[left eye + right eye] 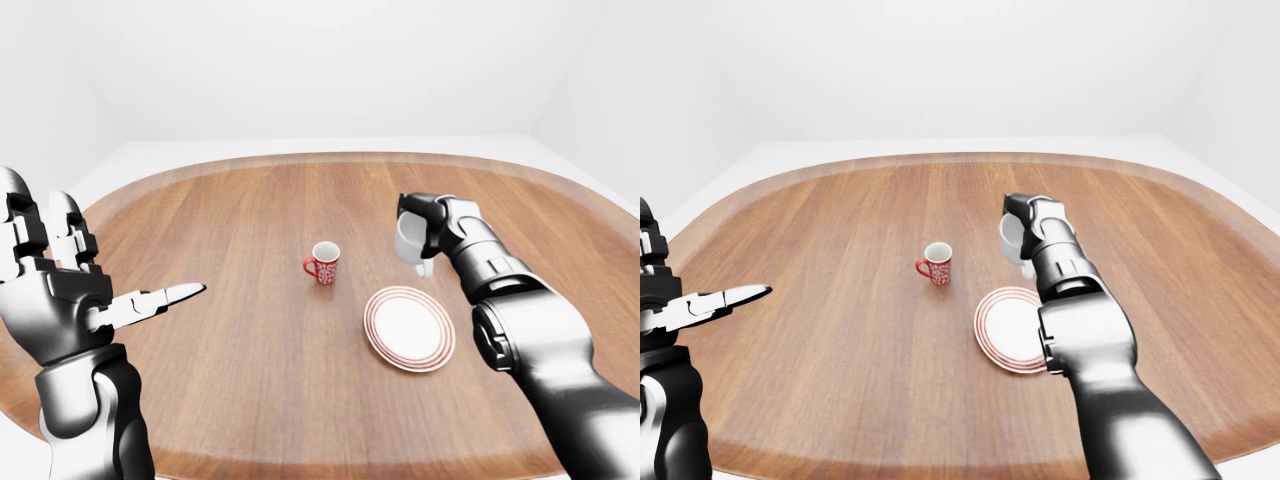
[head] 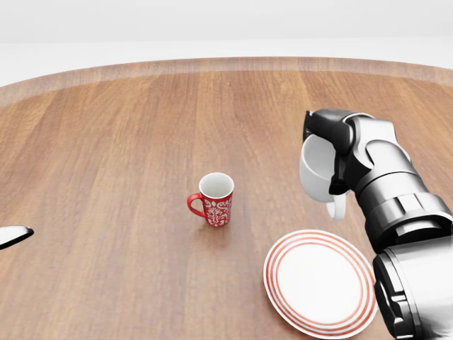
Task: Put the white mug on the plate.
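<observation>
The white mug (image 2: 316,173) hangs in the air, gripped by my right hand (image 2: 333,152), which is shut on its rim and side; its handle points down. It is above and slightly past the top edge of the white plate with red rings (image 2: 320,280), which lies flat on the wooden table (image 2: 127,142). In the left-eye view the mug (image 1: 410,244) floats above the plate (image 1: 408,328). My left hand (image 1: 60,290) is raised at the left, fingers spread and empty.
A red patterned mug (image 2: 214,199) stands upright left of the plate. The robot's forearm hides the small box seen earlier at the right. The table's curved rim (image 2: 226,65) runs across the top of the head view.
</observation>
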Tool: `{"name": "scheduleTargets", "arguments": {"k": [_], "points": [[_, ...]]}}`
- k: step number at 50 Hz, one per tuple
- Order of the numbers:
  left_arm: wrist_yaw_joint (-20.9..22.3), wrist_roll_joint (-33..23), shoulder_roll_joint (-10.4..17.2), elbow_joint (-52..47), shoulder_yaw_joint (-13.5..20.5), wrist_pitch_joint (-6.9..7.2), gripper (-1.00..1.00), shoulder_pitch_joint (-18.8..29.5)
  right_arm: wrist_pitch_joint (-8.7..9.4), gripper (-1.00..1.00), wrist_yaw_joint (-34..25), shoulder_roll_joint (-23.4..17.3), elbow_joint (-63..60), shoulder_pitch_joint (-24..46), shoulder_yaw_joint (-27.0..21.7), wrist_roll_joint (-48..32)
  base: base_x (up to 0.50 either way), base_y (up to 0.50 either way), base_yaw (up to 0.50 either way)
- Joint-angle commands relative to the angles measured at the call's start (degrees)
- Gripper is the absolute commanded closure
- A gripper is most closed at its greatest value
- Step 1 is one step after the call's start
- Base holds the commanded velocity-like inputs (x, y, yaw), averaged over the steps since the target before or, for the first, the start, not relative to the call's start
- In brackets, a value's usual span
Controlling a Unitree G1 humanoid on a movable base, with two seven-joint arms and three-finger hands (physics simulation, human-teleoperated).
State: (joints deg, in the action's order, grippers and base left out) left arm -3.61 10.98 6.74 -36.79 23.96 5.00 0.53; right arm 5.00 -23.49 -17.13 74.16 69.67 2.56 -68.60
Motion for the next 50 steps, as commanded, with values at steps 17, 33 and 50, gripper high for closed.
{"name": "scheduleTargets", "arguments": {"k": [17, 33, 50], "points": [[0.16, -0.61, -0.18, 0.38, -0.53, 0.00, -1.00, -0.09, 0.00, 1.00, 22.13, -1.86, 3.83, -12.72, -3.58, 12.73, 0.00, 0.00, 0.00], [0.11, -0.51, -0.17, 0.41, -0.53, 0.00, -1.00, -0.05, 0.00, 1.00, 15.19, -0.98, 3.98, -14.83, -2.36, 13.07, 0.00, 0.00, 0.00], [0.16, -0.56, -0.30, 0.25, -0.57, 0.00, -1.00, -0.18, 0.00, 1.00, 11.77, -0.85, 3.98, -15.43, -2.04, 12.20, 0.00, 0.00, 0.00]]}}
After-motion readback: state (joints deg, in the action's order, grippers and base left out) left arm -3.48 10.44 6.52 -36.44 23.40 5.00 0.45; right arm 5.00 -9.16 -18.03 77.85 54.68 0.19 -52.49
